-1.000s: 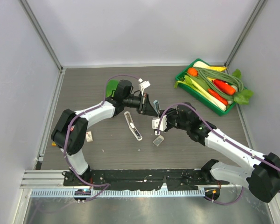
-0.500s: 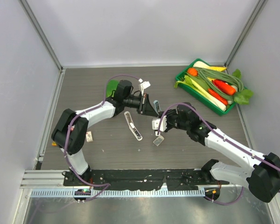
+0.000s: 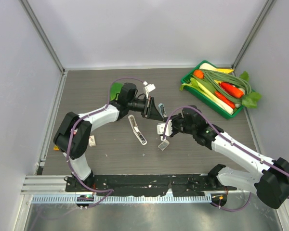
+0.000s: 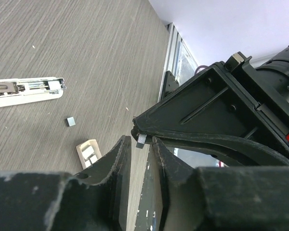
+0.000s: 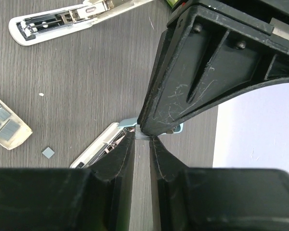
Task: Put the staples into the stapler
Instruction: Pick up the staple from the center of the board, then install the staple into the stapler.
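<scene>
Grey table [image 3: 86, 91]: open stapler [image 3: 137, 129] mid-table, vegetable tray [image 3: 207, 104] far right

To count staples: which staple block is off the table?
The staple block between left tool and right tool; the loose piece and those in the tray lie on the table.

Open slim white plastic stapler [image 3: 137, 129] mid-table; small pale cardboard staple tray [image 3: 163, 144] just right; whitish cardboard staple box [image 3: 92, 140] well left; green plastic vegetable crate [image 3: 189, 74] back right.
</scene>
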Controlling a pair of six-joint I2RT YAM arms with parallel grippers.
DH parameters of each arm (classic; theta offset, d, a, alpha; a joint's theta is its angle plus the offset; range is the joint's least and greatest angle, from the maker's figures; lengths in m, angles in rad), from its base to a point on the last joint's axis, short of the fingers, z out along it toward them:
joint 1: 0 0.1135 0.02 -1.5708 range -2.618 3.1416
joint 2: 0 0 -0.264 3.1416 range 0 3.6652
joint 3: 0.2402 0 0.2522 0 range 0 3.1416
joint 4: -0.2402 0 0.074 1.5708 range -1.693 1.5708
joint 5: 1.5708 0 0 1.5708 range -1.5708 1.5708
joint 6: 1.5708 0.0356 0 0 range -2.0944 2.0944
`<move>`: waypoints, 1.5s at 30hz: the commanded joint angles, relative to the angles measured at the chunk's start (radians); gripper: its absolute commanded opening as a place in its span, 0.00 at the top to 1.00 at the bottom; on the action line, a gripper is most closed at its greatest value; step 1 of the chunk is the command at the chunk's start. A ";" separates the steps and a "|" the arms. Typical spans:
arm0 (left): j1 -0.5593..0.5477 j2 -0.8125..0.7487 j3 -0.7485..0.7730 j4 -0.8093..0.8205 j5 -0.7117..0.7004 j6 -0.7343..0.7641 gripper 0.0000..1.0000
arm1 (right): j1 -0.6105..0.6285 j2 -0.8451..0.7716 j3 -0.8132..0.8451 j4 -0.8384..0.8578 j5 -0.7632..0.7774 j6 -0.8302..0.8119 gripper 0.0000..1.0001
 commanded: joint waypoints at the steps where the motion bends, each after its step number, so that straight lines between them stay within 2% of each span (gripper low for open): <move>1: 0.005 -0.025 -0.003 0.059 0.027 -0.003 0.62 | 0.006 0.003 0.053 0.008 -0.020 0.042 0.82; 3: 0.011 -0.032 -0.003 0.059 0.027 -0.001 0.49 | 0.006 0.007 0.062 -0.003 -0.018 0.064 0.82; 4: 0.019 -0.044 -0.003 0.061 0.031 -0.001 0.47 | 0.006 0.007 0.066 -0.009 -0.018 0.081 0.82; 14: 0.114 -0.126 0.027 0.032 0.060 0.013 0.39 | 0.006 0.020 0.105 -0.067 -0.051 0.264 0.83; 16: 0.164 -0.152 0.055 -0.012 0.077 0.039 0.34 | 0.009 0.043 0.127 -0.077 -0.072 0.323 0.84; 19: 0.257 -0.202 0.134 -0.176 0.071 0.180 0.31 | 0.055 0.093 0.170 -0.098 -0.065 0.443 0.84; 20: 0.282 -0.218 0.168 -0.234 0.047 0.291 0.31 | 0.072 0.107 0.184 -0.101 -0.052 0.473 0.83; 22: 0.340 -0.262 0.194 -0.406 -0.005 0.423 0.30 | 0.119 0.156 0.234 -0.132 -0.038 0.558 0.82; 23: 0.357 -0.278 0.210 -0.459 -0.062 0.554 0.29 | 0.132 0.171 0.251 -0.132 -0.031 0.604 0.82; 24: 0.371 -0.290 0.210 -0.543 -0.091 0.601 0.27 | 0.142 0.193 0.283 -0.126 -0.025 0.692 0.82; 26: 0.411 -0.322 0.196 -0.608 -0.184 0.700 0.27 | 0.150 0.265 0.320 -0.126 -0.020 0.803 0.82; 27: 0.422 -0.333 0.185 -0.661 -0.211 0.770 0.25 | 0.150 0.289 0.351 -0.127 -0.020 0.910 0.81; 30: 0.454 -0.373 0.118 -0.697 -0.285 0.842 0.24 | 0.153 0.383 0.388 -0.139 -0.022 1.015 0.81; 34: 0.496 -0.402 0.034 -0.718 -0.326 0.853 0.24 | 0.159 0.484 0.421 -0.178 -0.003 1.115 0.81; 40: 0.505 -0.439 0.003 -0.744 -0.406 0.879 0.24 | 0.184 0.561 0.455 -0.261 -0.014 1.158 0.81; 45: 0.511 -0.469 -0.035 -0.729 -0.418 0.875 0.24 | 0.219 0.616 0.492 -0.293 0.017 1.191 0.81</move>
